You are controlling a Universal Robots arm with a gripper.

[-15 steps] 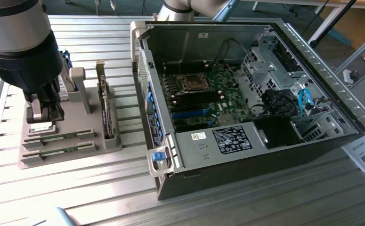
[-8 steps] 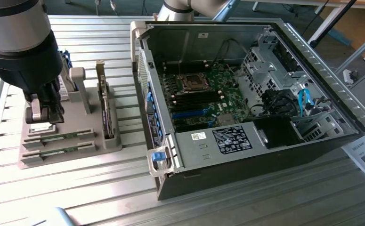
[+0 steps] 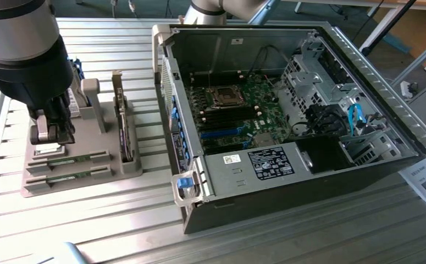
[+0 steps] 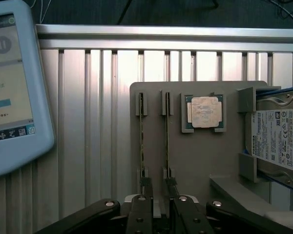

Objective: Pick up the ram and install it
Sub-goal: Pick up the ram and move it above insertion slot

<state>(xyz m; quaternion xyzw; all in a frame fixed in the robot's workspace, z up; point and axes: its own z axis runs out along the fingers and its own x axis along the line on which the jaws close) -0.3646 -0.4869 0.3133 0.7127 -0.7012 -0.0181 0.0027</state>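
Two green ram sticks stand on edge in slots of a grey holder (image 3: 128, 168); one ram stick (image 3: 72, 160) (image 4: 167, 141) lies beside the other (image 3: 67, 176) (image 4: 141, 141). My gripper (image 3: 50, 138) (image 4: 159, 204) hangs over one end of the sticks, at the holder's side on the exterior view's left. Its dark fingers (image 4: 139, 214) stand apart, open, with nothing held. The open computer case (image 3: 359, 60) with its green motherboard (image 3: 253, 113) lies to the exterior view's right of the holder.
The holder also carries a square silver processor (image 4: 205, 112) and a hard drive (image 3: 127, 137) (image 4: 273, 141) lying flat. A touchscreen tablet (image 4: 10, 87) rests on the ribbed metal table (image 3: 110, 220). The case walls rise close beside the holder.
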